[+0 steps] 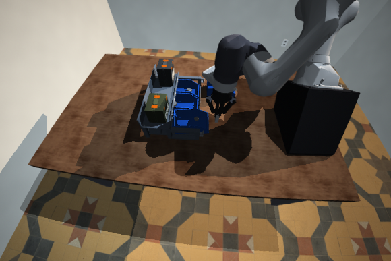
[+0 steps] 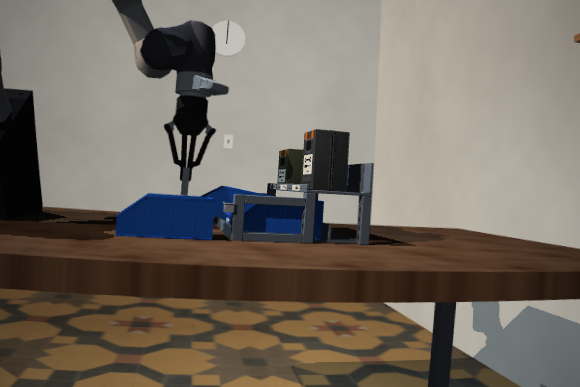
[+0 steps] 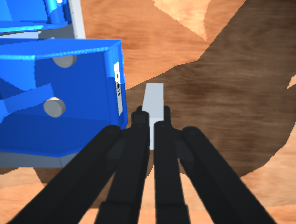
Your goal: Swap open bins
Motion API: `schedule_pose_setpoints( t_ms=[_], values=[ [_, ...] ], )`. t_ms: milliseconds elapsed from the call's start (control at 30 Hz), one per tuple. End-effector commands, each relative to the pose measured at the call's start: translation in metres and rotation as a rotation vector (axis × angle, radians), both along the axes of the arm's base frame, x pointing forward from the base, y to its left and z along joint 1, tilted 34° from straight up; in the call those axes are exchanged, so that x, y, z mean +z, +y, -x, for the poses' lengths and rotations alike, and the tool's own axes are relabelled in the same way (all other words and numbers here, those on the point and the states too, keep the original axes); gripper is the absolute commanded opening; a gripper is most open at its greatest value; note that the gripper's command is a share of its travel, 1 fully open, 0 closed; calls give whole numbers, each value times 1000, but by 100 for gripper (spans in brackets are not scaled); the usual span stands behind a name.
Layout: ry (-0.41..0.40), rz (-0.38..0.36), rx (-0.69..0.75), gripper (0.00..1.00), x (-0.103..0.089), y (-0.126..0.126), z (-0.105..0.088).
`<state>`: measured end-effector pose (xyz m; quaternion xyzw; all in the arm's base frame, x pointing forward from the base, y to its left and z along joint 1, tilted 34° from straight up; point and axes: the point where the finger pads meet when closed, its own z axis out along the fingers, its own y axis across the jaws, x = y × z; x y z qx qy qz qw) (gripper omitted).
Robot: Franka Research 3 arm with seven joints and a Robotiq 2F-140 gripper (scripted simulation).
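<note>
My gripper (image 1: 217, 119) (image 2: 185, 187) (image 3: 154, 96) is shut and empty, pointing down just in front of the near blue bin; the wrist view shows a narrow gap to its labelled front wall. That near bin (image 1: 203, 123) (image 2: 225, 192) (image 3: 90, 85) holds grey round parts. It is at the near end of the shelf (image 1: 158, 92) (image 2: 364, 221), its front sticking out past the lip and seemingly raised, so it looks tilted. Another blue bin (image 1: 210, 85) (image 2: 165, 218) stands on the table before the shelf's far end; its inside is mostly hidden by the gripper.
A middle bin (image 1: 185, 98) and a far bin (image 1: 185, 85) (image 2: 282, 221) are in the shelf beside the near one. A green box (image 1: 156, 110) and a black box (image 1: 165, 75) (image 2: 327, 161) stand on the upper deck. The black pedestal (image 1: 317, 122) is to the right.
</note>
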<state>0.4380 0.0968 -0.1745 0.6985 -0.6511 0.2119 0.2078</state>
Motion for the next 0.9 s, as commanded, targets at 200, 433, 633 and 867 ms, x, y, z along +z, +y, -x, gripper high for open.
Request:
schedule_pose_setpoints(
  t_ms=[200, 433, 633, 867],
  values=[
    [-9, -10, 17, 0, -19, -9, -7],
    [-9, -10, 17, 0, -31, -16, -7],
    [-9, -10, 17, 0, -35, -19, -7],
    [-9, -10, 17, 0, -36, -20, -7]
  ],
)
